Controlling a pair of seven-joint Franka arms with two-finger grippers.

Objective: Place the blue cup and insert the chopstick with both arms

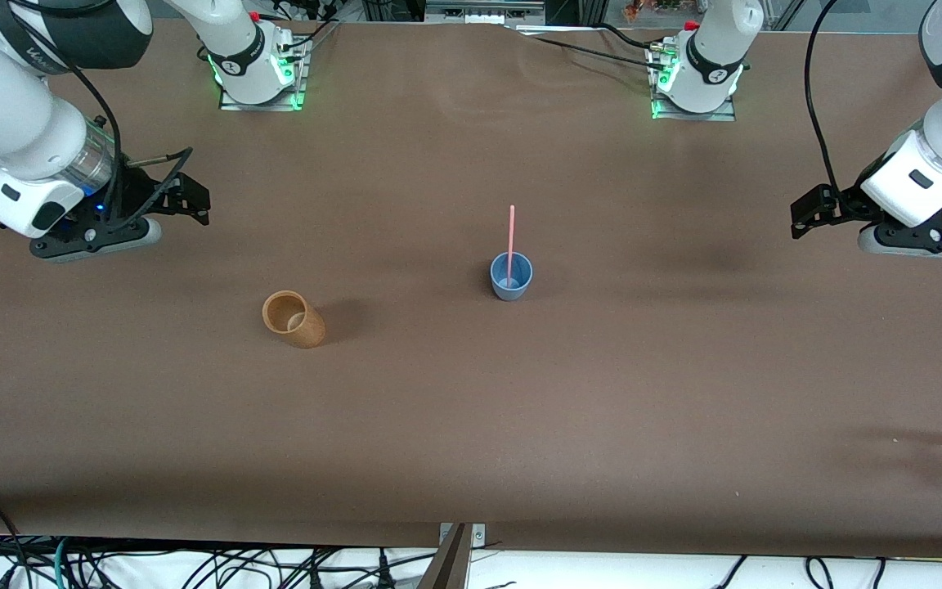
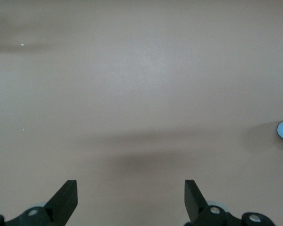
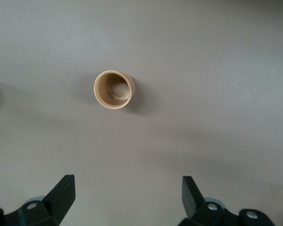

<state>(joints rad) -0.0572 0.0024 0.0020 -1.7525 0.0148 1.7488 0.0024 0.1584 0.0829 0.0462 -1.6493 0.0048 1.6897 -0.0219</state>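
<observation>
Standing upright near the middle of the counter, the blue cup already has the chopstick in it: the pink stick's lower end rests inside the cup and its long axis runs nearly straight up, with most of its length showing above the rim. From where things lie now, I'd judge the job done or all but done, with nothing left for either arm to grasp.

Both arms sit well apart from the cup, one off toward each end of the counter. The left claw hangs high over bare counter at the left arm's end, its jaws spread wide with nothing between them; its wrist camera catches only a sliver of light blue at the frame's edge, so the cup lies off to the side of that claw, not under it. The right claw is likewise spread and empty, at the right arm's end. Neither is clearly closer to the cup.

A tan cup stands upright on the counter toward the right arm's end, nearer the front camera than the blue cup, and it is what the right wrist camera looks down on.

The only writing is a partial word on the right arm's upper casing, too cut off to read; the cups carry no labels that I can see.
</observation>
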